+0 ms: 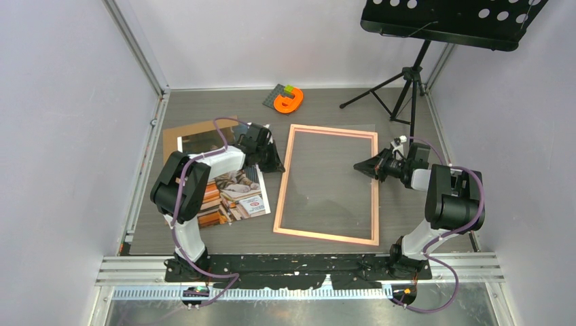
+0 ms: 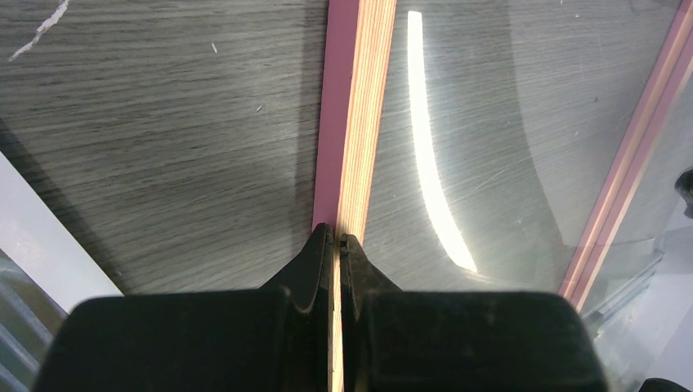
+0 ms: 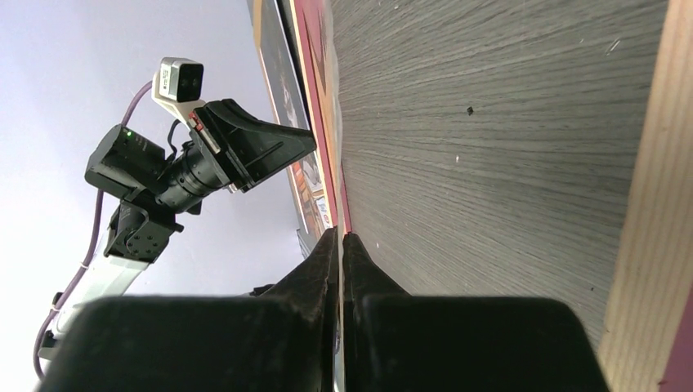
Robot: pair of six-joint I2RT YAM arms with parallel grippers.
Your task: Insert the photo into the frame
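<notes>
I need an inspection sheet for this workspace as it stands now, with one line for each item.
Surface: dark grey wood-grain table; no spill seen.
Job's things: the frame lies flat in the middle, its pane lying over it and sticking out past the back rail; the photo lies left of it, partly under the left arm.
Clutter: brown backing board beyond the photo; orange object at the back.
Grippers: left gripper shut, at the frame's left rail; right gripper shut, over the pane.
Cables: purple cables along both arms; none on the frame.
Surroundings: pale walls; black music stand at the back right.
</notes>
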